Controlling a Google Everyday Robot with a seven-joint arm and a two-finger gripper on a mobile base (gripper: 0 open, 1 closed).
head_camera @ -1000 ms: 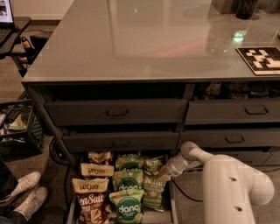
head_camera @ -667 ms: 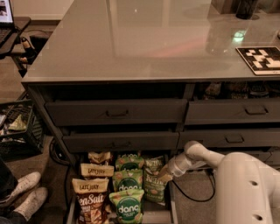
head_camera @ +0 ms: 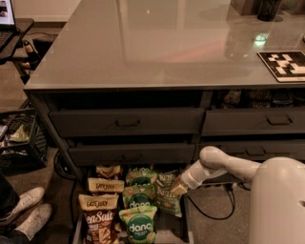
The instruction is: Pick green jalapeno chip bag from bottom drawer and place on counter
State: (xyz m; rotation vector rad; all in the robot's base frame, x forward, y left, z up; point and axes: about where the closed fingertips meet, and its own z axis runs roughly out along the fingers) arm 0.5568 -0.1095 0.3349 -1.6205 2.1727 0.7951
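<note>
The gripper (head_camera: 177, 188) sits low in the frame, just right of centre, at the end of a pale arm (head_camera: 224, 167) that reaches in from the lower right. Its tip lies over the upper right edge of the green jalapeno chip bag (head_camera: 164, 196). The jaws are closed, but I cannot tell whether they have hold of the bag.

The bag stands in the right-hand column of the bottom drawer (head_camera: 187, 225), which is pulled out at the bottom centre of the frame. Just left of it runs a middle column of green dang bags (head_camera: 138, 227). Left of those is a column of brown-and-cream bags (head_camera: 98, 217).

Above the open drawer are dark grey handled drawer fronts (head_camera: 127, 122). The counter (head_camera: 157, 43), a wide glossy grey surface, fills the upper part of the frame. A black-and-white patterned board (head_camera: 285, 65) lies on the counter at the right edge, and a dark object (head_camera: 269, 8) stands at the upper right.

A black cable (head_camera: 214, 212) curls on the floor right of the drawer. At the lower left are white shoes (head_camera: 26, 206), with a black crate (head_camera: 19, 138) above them.
</note>
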